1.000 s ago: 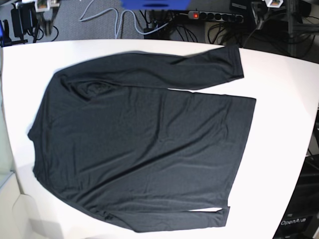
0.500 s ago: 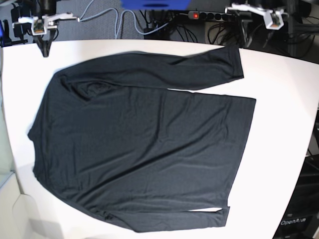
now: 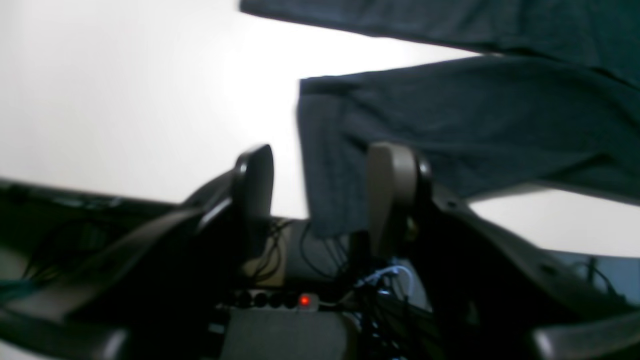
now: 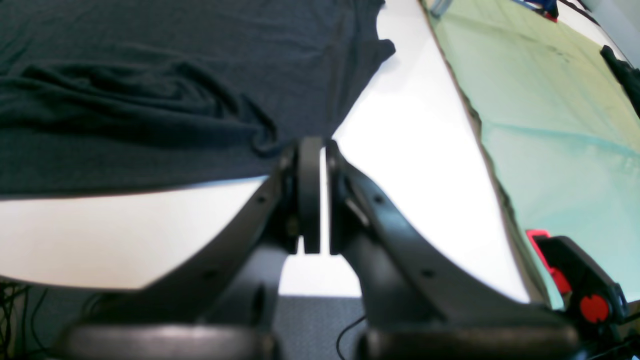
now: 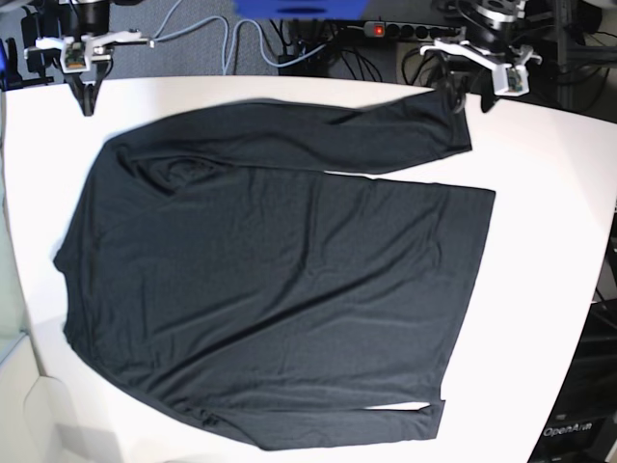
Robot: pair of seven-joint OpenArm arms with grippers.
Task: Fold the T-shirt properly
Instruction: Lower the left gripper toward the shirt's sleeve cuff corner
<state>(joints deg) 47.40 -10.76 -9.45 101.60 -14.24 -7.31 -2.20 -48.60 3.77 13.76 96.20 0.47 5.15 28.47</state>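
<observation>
Right, the shirt (image 5: 280, 280) lies spread flat on the white table (image 5: 549, 241), filling most of it, collar end toward the base view's left and hem toward its right, so its long axis runs left to right across that view. One sleeve (image 5: 376, 135) stretches along the far edge, its cuff (image 3: 320, 150) pointing toward the left arm's corner. No fold looks made yet, so this reads as the very opening of the job. The left gripper (image 3: 320, 195) hangs over the far table edge with its jaws apart, roughly half spread, nothing between them but air, and in its wrist view the cuff sits just ahead of and between the two fingers (image 3: 392, 190). The sleeve runs away from that gripper along its own length, so a short push forward would likely put the cuff inside the jaws. The right gripper (image 4: 314, 195) is at the opposite far corner, pinched closed with only a sliver showing between the pads and holding nothing; the shoulder (image 4: 310, 100), bunched into soft wrinkles, lies just beyond its tips. So each arm has its own end of the same sleeve: left nearest the cuff, right nearest the shoulder. My guess is the left leads, since its jaws stand ready, while the right would have to open first. Thin cloth like this may slip or drag the body along if it is caught shallow.
</observation>
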